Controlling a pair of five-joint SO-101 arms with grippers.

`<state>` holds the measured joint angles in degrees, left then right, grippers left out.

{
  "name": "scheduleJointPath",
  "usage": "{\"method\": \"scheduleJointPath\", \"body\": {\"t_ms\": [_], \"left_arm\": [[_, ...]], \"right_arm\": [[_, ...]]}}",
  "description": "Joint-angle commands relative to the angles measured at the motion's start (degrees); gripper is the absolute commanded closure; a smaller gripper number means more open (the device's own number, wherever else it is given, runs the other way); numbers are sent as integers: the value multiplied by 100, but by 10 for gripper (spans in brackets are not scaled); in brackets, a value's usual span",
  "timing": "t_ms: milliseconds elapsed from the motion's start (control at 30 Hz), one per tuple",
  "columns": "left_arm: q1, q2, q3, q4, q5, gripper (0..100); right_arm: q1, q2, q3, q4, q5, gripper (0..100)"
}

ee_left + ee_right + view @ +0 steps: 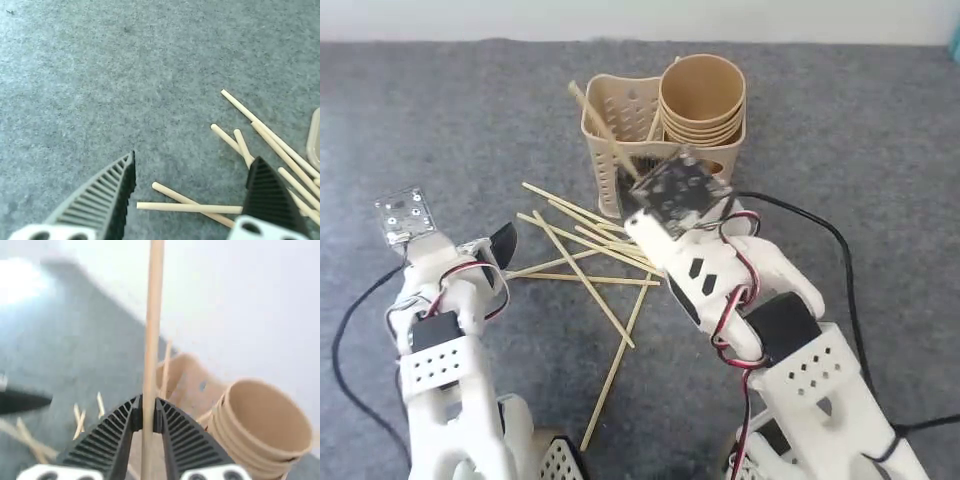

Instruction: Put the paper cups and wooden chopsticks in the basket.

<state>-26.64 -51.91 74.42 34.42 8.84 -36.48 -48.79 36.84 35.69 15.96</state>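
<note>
High view: the right arm leans over the tan slotted basket [608,135] at the far side of a grey mat [840,150], w/ a stack of paper cups [702,95] already nested upright in the basket's right-hand compartment. Right wrist view: the right gripper [147,401] is clamped narrow on one wooden chopstick [153,315], which runs straight up btwn the ribbed fingers [115,432], w/ basket [186,375] and cups [260,425] just beyond. From above, that held chopstick [603,128] slants across the basket's left compartment, its far tip poking out past the rim; the gripper itself sits under the arm's camera board, so its fingers can't be made out there. A second stick [166,365] stands inside the left compartment. About a dozen loose chopsticks [585,262] lie criss-crossed on the mat btwn the two arms, just in front of the basket, some overlapping. Left wrist view: the left gripper [195,159] is spread wide, nothing in it, low over the mat, w/ the ends of several loose chopsticks [260,130] lying near one finger. From above, the left gripper [500,242] sits at the left edge of the pile, well apart from the basket.
</note>
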Motion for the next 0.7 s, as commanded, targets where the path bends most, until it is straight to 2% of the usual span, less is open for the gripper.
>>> {"method": "scheduleJointPath", "body": {"t_ms": [0, 333, 667], "left_arm": [[0, -79, -22, -132, -53, 663], [-18, -79, -22, -132, -53, 663], [-18, -79, -22, -141, -53, 663]], "right_arm": [[136, -224, -273, -1235, -615, 991], [391, 892, -299, -4251, -1556, 991], [936, 2651, -299, -6290, -1591, 989]]}}
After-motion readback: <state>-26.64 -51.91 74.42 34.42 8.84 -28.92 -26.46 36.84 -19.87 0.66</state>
